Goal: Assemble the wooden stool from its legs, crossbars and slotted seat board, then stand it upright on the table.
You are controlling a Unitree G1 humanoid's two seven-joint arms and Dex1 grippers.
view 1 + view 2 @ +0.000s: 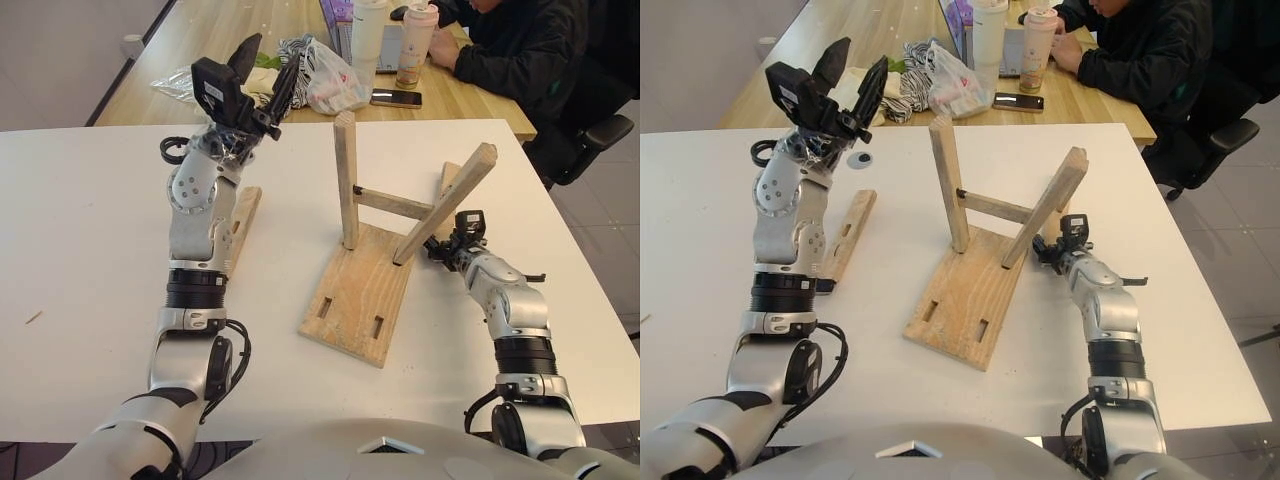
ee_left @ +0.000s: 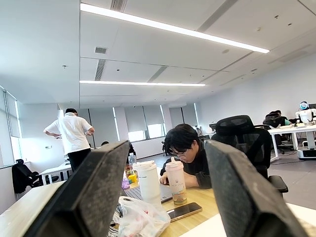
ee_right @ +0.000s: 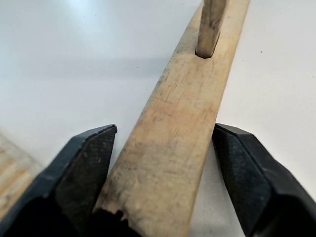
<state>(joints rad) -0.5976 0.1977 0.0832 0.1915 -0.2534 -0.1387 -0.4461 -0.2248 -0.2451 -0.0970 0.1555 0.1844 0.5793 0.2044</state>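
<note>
The pale slotted wooden seat board lies flat in the middle of the white table, and two legs rise from its far end. The upright square wooden leg stands straight. The leaning wooden leg, to its right, tilts off rightward, with the thin wooden crossbar spanning between them. Down at the foot of that leaning leg, the right gripper has its two black fingers set on either side of a separate wooden piece lying on the table. It's a low reach, I'd say to pick that piece up. The left gripper is raised at far left, partly open and empty, well clear of the work. Beneath that arm a loose flat wooden piece waits on the table. The board's two near slots are unfilled, so I reckon we're roughly halfway.
</note>
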